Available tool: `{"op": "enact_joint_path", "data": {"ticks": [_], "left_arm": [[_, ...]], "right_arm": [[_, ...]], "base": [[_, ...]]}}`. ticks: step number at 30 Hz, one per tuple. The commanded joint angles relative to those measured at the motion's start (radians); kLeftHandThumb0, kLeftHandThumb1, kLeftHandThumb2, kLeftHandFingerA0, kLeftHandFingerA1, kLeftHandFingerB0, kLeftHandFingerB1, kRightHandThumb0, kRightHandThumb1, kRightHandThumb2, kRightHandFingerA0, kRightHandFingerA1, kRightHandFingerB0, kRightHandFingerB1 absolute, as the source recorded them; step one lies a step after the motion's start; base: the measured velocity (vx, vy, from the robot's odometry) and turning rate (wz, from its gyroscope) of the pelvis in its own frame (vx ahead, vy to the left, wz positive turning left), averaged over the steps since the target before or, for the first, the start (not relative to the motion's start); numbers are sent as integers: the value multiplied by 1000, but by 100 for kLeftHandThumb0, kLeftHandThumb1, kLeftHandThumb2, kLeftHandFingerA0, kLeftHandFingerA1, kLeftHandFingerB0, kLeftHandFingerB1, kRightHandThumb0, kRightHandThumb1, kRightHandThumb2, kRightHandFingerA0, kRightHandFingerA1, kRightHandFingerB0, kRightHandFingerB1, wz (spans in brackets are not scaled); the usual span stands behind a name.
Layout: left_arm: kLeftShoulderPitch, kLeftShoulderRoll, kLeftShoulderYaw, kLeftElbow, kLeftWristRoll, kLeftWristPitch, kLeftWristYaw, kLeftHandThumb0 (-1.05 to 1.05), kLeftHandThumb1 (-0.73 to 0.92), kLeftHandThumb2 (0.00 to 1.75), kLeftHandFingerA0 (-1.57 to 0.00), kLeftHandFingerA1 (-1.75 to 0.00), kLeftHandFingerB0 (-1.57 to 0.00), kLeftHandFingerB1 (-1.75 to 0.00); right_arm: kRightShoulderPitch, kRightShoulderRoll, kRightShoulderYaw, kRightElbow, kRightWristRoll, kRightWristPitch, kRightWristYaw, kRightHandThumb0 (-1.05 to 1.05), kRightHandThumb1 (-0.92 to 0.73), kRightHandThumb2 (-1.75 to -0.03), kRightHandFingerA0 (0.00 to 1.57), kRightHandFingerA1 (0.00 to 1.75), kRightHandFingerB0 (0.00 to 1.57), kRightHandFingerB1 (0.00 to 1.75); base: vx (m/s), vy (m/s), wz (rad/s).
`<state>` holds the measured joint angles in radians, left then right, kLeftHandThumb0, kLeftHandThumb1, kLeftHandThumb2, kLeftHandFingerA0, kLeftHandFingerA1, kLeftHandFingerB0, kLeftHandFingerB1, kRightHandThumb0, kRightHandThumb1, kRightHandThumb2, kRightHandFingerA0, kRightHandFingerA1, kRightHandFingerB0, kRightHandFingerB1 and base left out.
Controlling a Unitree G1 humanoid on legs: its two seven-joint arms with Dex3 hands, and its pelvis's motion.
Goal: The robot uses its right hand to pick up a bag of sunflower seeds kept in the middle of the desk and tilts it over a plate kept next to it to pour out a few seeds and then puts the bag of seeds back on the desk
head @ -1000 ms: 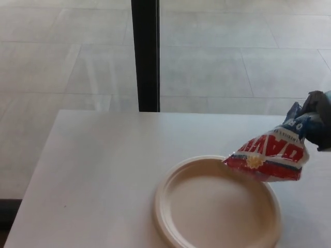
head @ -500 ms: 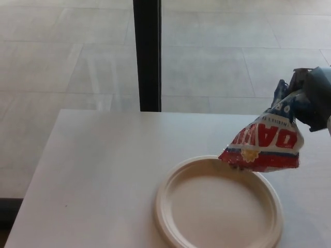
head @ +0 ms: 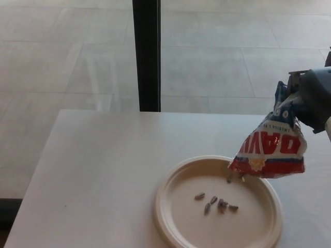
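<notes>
Where the plate [head: 170,219] sits at the near table [head: 98,170] edge, several seeds [head: 216,202] lie inside; above its far right rim hangs the bag [head: 269,150], mouth downward, long axis tilted; right hand [head: 315,101] clamps its upper end, behind.

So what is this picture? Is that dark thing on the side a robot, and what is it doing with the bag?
Yes. The picture comes from a camera on the robot's head, looking down at a white desk. The dark shape at the right edge is its right robot hand. It holds a red, white and blue bag of sunflower seeds, tipped over a round cream plate. A few seeds lie on the plate, and a couple show just under the bag. The left robot hand is out of the picture.
</notes>
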<state>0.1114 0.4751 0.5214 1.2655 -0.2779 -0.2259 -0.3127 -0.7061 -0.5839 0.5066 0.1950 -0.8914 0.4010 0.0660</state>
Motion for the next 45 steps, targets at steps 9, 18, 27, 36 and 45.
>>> {"op": "enact_joint_path", "data": {"ticks": [9,18,27,36,45], "left_arm": [[8,25,-2,6,4,-21,-4,-81,77,63,-52,-55,-42,-39],[8,26,-1,7,2,-16,-5,-80,78,63,-52,-54,-39,-37],[19,18,0,9,2,-14,-2,-79,77,63,-52,-53,-42,-38],[28,11,-4,5,3,-15,-4,-77,79,64,-52,-54,-40,-38],[36,2,-4,10,4,-17,5,-79,78,64,-53,-54,-42,-39]], "right_arm": [[2,-11,13,14,-152,-68,-82,-43,-62,-80,97,175,79,148],[14,30,-23,-11,-142,-49,-37,-39,-60,-86,98,175,81,145],[124,93,-119,-30,-61,-10,35,-44,-53,-104,118,132,88,105],[205,144,-163,25,-52,76,84,-47,-74,-65,85,175,72,129],[262,231,-281,16,43,161,77,-39,-66,-77,89,169,35,75]], "base": [[0,0,0],[0,0,0],[0,0,0],[0,0,0],[0,0,0]]}}
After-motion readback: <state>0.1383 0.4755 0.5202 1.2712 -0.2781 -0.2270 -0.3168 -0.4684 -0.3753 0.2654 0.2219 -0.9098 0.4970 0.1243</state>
